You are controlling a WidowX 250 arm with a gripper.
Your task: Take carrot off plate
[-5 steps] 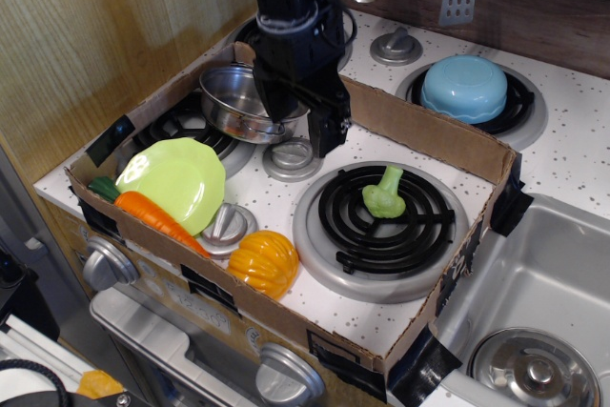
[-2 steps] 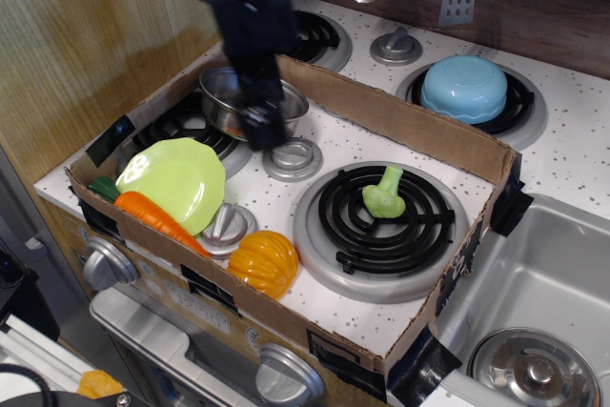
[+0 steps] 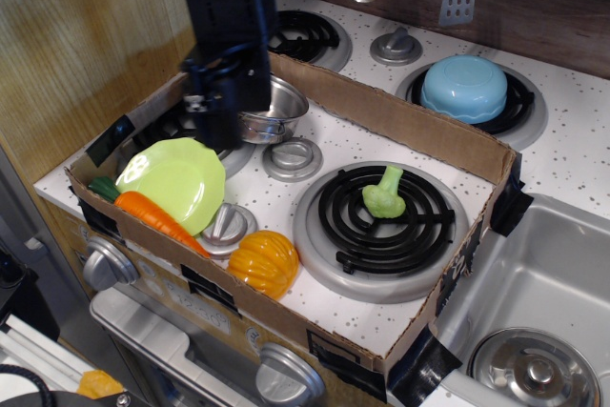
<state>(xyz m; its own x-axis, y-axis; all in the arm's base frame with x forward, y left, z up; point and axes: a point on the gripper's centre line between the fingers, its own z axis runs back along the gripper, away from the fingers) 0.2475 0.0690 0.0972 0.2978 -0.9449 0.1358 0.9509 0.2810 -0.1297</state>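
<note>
— White speckled toy stovetop (image 3: pixel 572 154), with a shallow brown cardboard tray (image 3: pixel 419 126) sitting across the burners. What's biggest in it?

— That black robot arm's gripper (image 3: pixel 217 126), hanging above the tray's back-left corner, just in front of a shiny steel pot (image 3: pixel 272 107). I cannot tell how wide its fingers stand.

— And the food?

— A round lime-green glossy plastic plate (image 3: pixel 176 181) lies front left. The long bright-orange plastic carrot (image 3: pixel 157 219) lies along the plate's front edge against the cardboard wall, touching the plate. Beside it sit an orange-yellow pumpkin (image 3: pixel 263 262) and, on the coil, a small green vegetable (image 3: pixel 383 194).
</note>
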